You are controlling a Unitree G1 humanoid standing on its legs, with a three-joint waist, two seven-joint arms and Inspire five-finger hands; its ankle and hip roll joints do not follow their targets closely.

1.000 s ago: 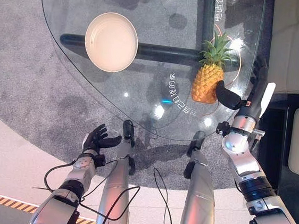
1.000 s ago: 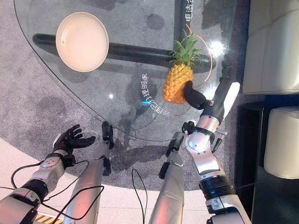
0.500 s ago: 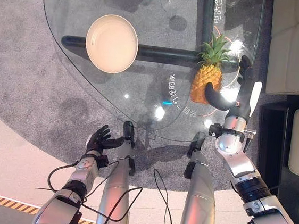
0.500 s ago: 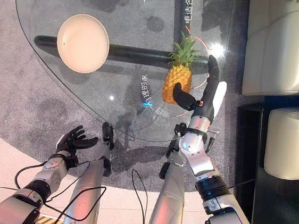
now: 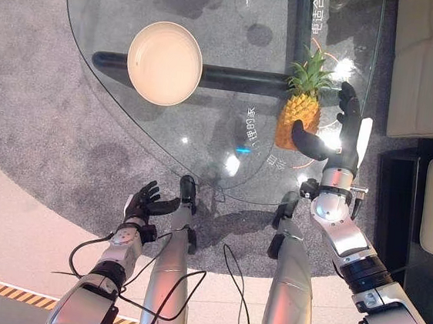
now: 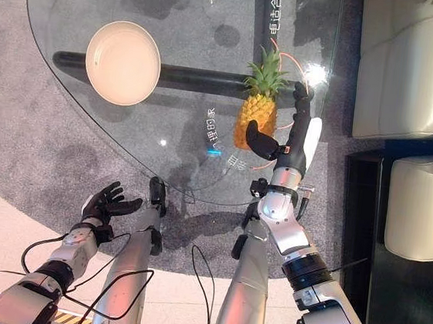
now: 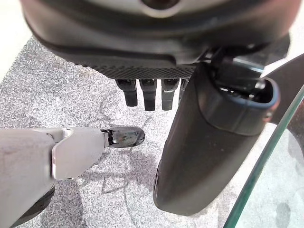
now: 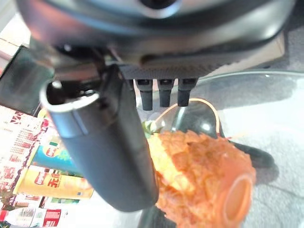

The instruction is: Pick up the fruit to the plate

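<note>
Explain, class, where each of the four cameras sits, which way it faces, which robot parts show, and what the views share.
Left eye view: on the head, facing down at the glass table, plate and pineapple; both arms show.
Right eye view: beside it, same scene.
Left wrist view: along the open left hand toward grey carpet.
Right wrist view: along the open right hand at the pineapple.
Shared: the glass table.

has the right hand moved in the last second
Yes. The right hand has closed in leftward on the pineapple, its thumb now in front of the fruit, fingers beside it.
</note>
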